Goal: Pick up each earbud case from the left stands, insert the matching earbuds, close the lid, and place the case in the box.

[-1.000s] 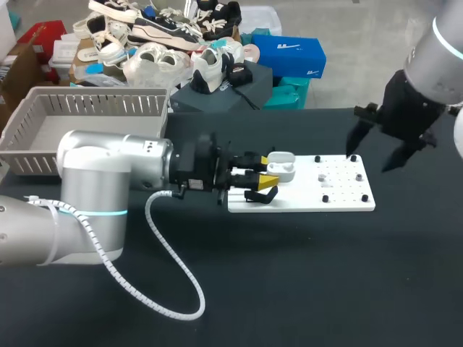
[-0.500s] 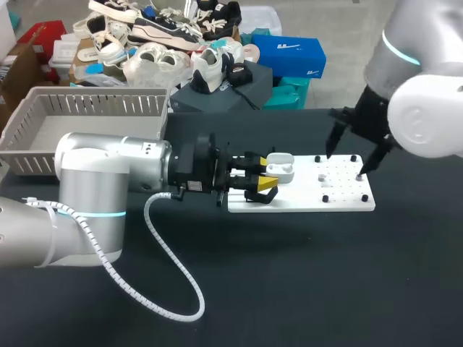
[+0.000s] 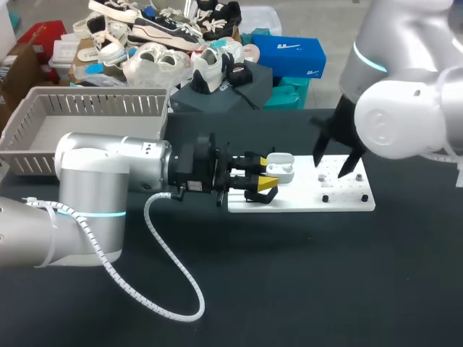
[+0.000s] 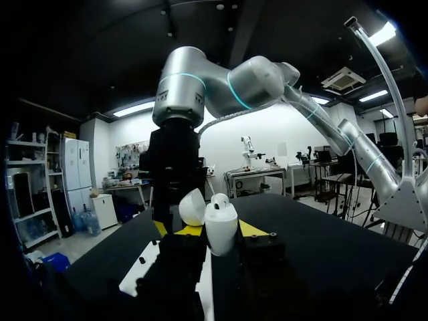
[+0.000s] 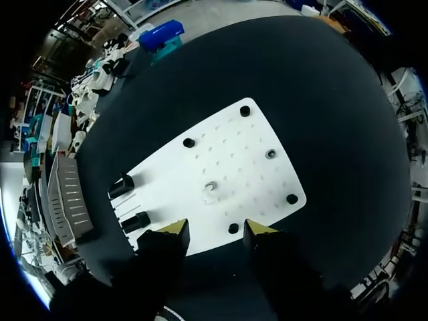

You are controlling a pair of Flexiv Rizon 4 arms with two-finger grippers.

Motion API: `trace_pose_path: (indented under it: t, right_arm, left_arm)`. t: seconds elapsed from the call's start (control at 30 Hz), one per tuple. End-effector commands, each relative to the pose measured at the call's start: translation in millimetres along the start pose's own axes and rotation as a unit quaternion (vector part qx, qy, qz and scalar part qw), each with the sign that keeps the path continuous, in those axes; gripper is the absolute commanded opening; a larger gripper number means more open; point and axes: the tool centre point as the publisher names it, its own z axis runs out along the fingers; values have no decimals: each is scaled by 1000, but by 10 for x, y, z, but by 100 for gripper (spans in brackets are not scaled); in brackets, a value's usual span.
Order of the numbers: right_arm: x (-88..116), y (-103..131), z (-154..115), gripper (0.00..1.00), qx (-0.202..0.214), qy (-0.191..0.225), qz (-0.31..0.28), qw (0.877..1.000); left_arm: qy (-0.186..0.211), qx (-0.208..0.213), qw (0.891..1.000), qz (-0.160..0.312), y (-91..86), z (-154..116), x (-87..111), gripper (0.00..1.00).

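A white earbud case with its lid up sits over the left end of the white board, and my left gripper is shut on it. From the left wrist the case stands upright between the yellow tips of that gripper, lid tipped back. My right gripper hangs open above the board's right half with nothing between its fingers. Below the right gripper lie two small earbuds on the board.
A grey slatted basket stands at the table's back left. Black pegs mark the board's right half. Two black stands sit at the board's left end. Bare black table lies in front of the board.
My right arm has swung left from beyond the board's right end to above its right half, and its fingers have drawn closer together. The left arm and the case have stayed put.
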Motion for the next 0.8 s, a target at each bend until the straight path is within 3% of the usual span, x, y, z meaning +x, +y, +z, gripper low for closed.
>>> trace_pose_path:
  t: [0.03, 0.23, 0.3, 0.8]
  right_arm:
    - [-43, 60, 94, 49, 3, 4, -1, 1000]
    - [-50, 111, 180, 47, 3, -5, -6, 1000]
    - [-65, 110, 209, 40, 4, -7, -7, 1000]
    - [-112, 118, 349, 40, 13, -5, -3, 1000]
  left_arm:
    - [0, -2, 1000, 1, -13, 0, 0, 0]
    - [0, -2, 1000, 1, -13, 0, 0, 0]
    - [0, -2, 1000, 1, -13, 0, 0, 0]
    - [0, -2, 1000, 1, -13, 0, 0, 0]
